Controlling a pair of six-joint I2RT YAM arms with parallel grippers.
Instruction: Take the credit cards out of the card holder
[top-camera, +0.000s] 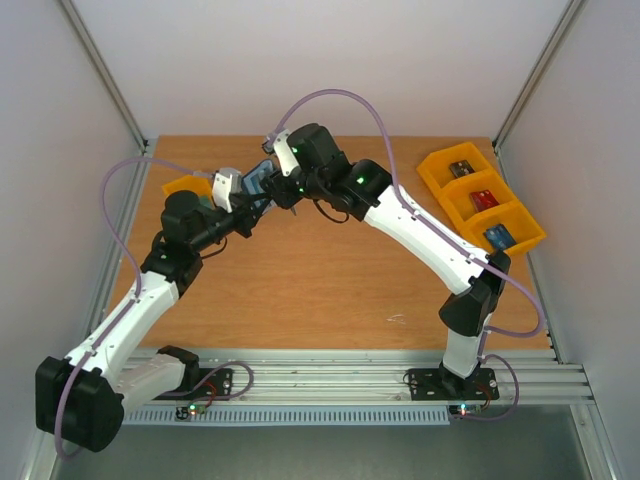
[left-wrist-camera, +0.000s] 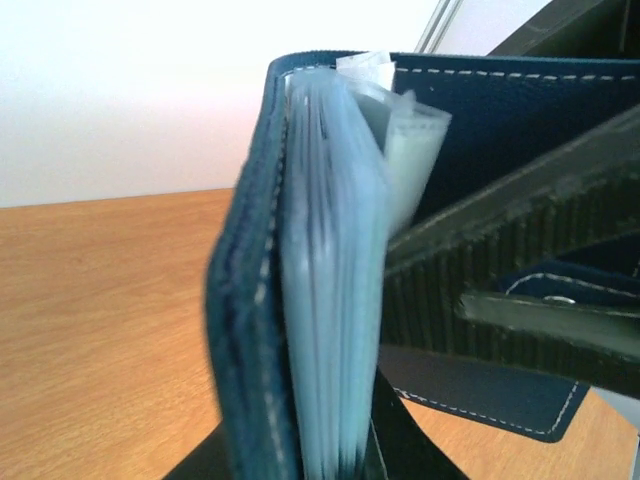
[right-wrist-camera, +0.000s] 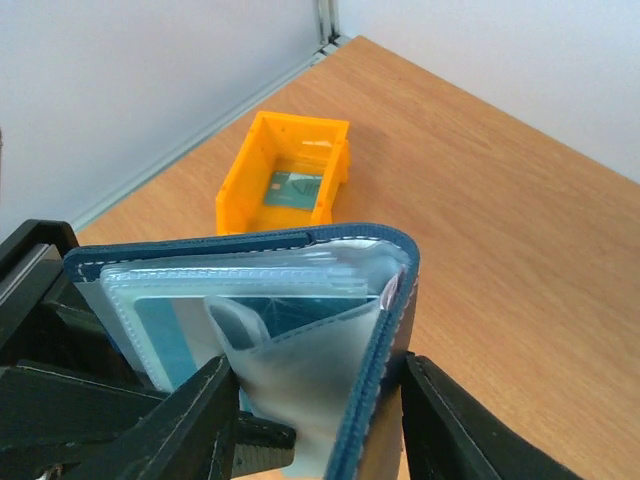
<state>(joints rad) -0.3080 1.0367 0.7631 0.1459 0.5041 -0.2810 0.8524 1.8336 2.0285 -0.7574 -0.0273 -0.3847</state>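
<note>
**Card holder held aloft between two arms, one card already in the left bin**

The left gripper (left-wrist-camera: 300, 465) is clamped on the navy card holder (top-camera: 257, 181) above the table's (right-wrist-camera: 520, 230) far left. The right gripper (right-wrist-camera: 320, 420) straddles one cover and a loose sleeve — whether it pinches them is unclear. Credit cards (right-wrist-camera: 165, 335) sit in the sleeves; the next move likely calls for catching one card's edge alone.

The light-brown wooden worktop (top-camera: 320, 285) carries one small yellow bin (top-camera: 183, 186) near its far left edge and a row of three yellow bins (top-camera: 452, 208) side by side at the far right.
</note>
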